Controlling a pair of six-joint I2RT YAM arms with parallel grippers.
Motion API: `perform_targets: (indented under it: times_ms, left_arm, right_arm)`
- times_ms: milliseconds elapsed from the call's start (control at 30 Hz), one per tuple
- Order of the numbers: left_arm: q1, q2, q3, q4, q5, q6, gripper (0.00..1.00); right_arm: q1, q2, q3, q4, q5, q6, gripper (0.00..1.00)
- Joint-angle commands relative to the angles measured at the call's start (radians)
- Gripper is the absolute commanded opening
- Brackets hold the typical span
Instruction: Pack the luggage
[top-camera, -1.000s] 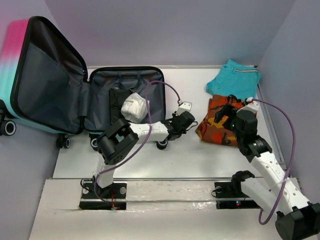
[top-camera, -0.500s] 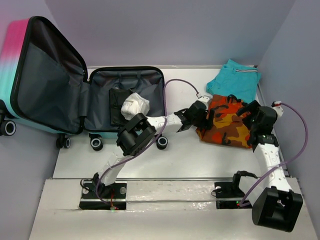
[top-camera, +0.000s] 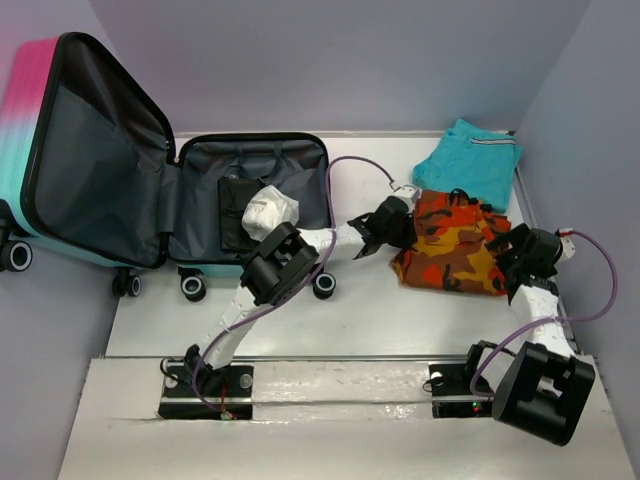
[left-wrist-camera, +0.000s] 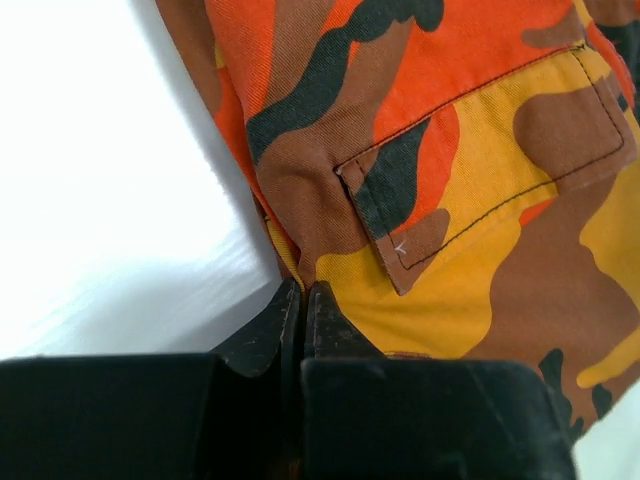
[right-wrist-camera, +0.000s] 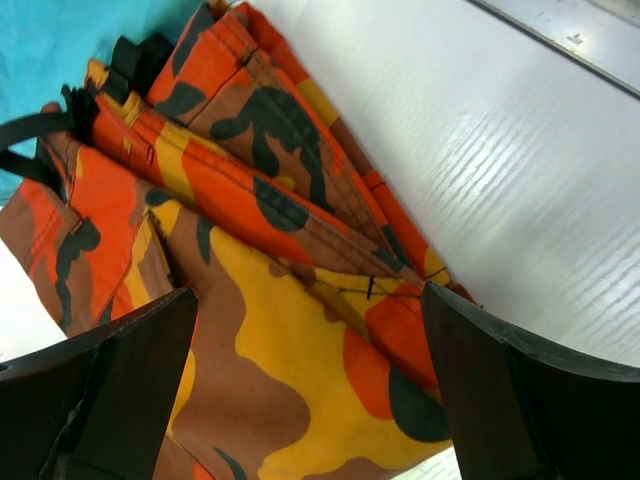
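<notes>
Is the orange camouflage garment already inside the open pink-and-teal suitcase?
No, the orange camouflage garment lies on the white table, right of the suitcase.

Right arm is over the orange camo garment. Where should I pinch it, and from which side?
Probably the stacked folded edge along the right side of the camo garment, approached from the right with the right gripper. Its open fingers straddle that edge, where the layers bunch into a ridge, so one pinch could catch them all. The flat middle offers little to bite.
</notes>
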Motion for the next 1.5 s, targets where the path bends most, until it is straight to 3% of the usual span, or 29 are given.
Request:
perform_targets:
  times_ms: [0,200,333,400,433,467,533,600,767,1033,1267,1300,1367,1467]
  left_arm:
    - [0.058,-0.089,-0.210,0.061,0.009,-0.024,0.06]
    - [0.121,-0.222,-0.361,0.078,-0.017,0.006,0.06]
    - [0.138,-0.241,-0.323,0.025,-0.002,0.059,0.09]
    - [0.143,-0.241,-0.312,0.017,0.016,0.071,0.23]
    - [0.144,-0.240,-0.306,0.014,0.032,0.075,0.45]
    - [0.144,-0.238,-0.300,0.008,0.061,0.077,0.55]
    - [0.146,-0.238,-0.292,0.009,0.091,0.074,0.71]
    - [0.148,-0.233,-0.286,0.014,0.137,0.062,0.74]
    - [0.152,-0.201,-0.255,0.008,0.186,0.046,0.73]
    - [0.149,-0.126,-0.209,-0.011,0.207,0.028,0.58]
    - [0.143,-0.120,-0.209,0.009,0.211,0.019,0.35]
    - [0.143,-0.123,-0.211,0.009,0.211,0.020,0.33]
    - [0.143,-0.126,-0.211,0.009,0.208,0.022,0.30]
    - [0.143,-0.129,-0.211,0.008,0.204,0.026,0.30]
  right_arm:
    - [-0.007,0.034,-0.006,0.079,-0.052,-0.007,1.00]
    - [-0.007,0.107,-0.020,0.105,-0.121,-0.010,1.00]
    - [-0.007,0.188,0.006,0.161,-0.373,-0.038,1.00]
    - [-0.007,0.224,0.003,0.203,-0.513,-0.030,1.00]
    - [-0.007,0.241,0.000,0.245,-0.556,-0.024,1.00]
    - [-0.007,0.265,-0.008,0.277,-0.596,-0.019,1.00]
    - [-0.007,0.293,-0.028,0.343,-0.679,0.001,1.00]
    - [0.002,0.336,-0.034,0.369,-0.704,0.015,1.00]
    - [0.024,0.431,-0.052,0.457,-0.762,0.045,1.00]
    - [0.122,0.578,-0.056,0.587,-0.805,0.119,0.95]
    - [0.174,0.548,-0.028,0.514,-0.744,0.072,0.76]
    - [0.174,0.531,-0.025,0.459,-0.719,0.044,0.78]
    - [0.174,0.488,-0.028,0.387,-0.609,0.016,0.95]
    - [0.174,0.363,-0.069,0.317,-0.476,-0.001,0.99]
